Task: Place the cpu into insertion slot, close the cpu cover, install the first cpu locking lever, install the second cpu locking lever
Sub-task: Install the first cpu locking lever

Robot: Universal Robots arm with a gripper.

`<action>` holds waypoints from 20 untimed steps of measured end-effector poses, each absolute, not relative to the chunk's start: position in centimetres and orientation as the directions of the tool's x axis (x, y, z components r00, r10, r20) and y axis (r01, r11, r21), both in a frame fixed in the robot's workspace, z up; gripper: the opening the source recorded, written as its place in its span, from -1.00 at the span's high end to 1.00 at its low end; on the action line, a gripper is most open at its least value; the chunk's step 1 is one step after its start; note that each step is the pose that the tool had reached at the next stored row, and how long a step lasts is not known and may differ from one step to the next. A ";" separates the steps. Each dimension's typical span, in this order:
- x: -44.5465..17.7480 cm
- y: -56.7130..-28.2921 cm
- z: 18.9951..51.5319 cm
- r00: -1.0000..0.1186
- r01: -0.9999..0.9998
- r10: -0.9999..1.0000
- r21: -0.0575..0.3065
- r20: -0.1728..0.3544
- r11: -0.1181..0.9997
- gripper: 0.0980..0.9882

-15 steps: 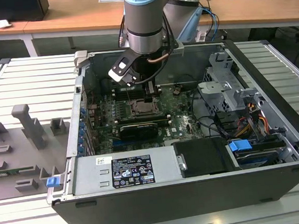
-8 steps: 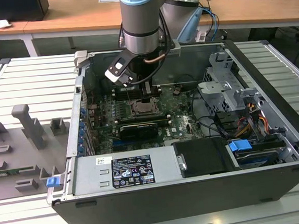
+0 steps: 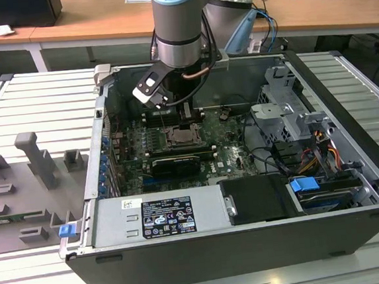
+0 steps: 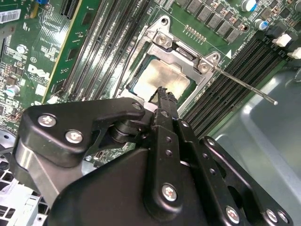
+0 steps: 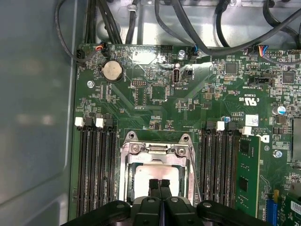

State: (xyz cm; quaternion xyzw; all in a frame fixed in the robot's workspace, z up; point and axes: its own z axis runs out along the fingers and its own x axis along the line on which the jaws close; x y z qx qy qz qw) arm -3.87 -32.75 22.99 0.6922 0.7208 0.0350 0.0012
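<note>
The main danger is pressure in a wrong place. The gripper (image 5: 160, 184) has its two fingers pressed together with nothing between them. In both wrist views their tips stand over the pale top of the cpu (image 4: 162, 77), perhaps touching it; I cannot tell for sure. If they push off-centre, the chip could tilt in the insertion slot (image 3: 179, 136) and harm the contacts below. The cpu cover (image 5: 155, 149) seems to lie down around the chip, but one locking lever (image 4: 244, 84) stands out free over the memory slots (image 5: 94, 165). The cover may therefore spring up, or a finger may catch the rod. In the exterior view the slot is at 6 o'clock from the arm's wrist (image 3: 178, 50).
</note>
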 end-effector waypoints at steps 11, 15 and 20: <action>-3.9 -32.7 23.1 -0.042 0.998 0.998 0.052 0.047 0.039 0.98; -3.9 -32.8 23.2 -0.042 0.998 0.998 0.052 0.046 0.039 0.98; -3.9 -32.7 23.8 -0.042 0.998 0.998 0.052 0.047 0.039 0.98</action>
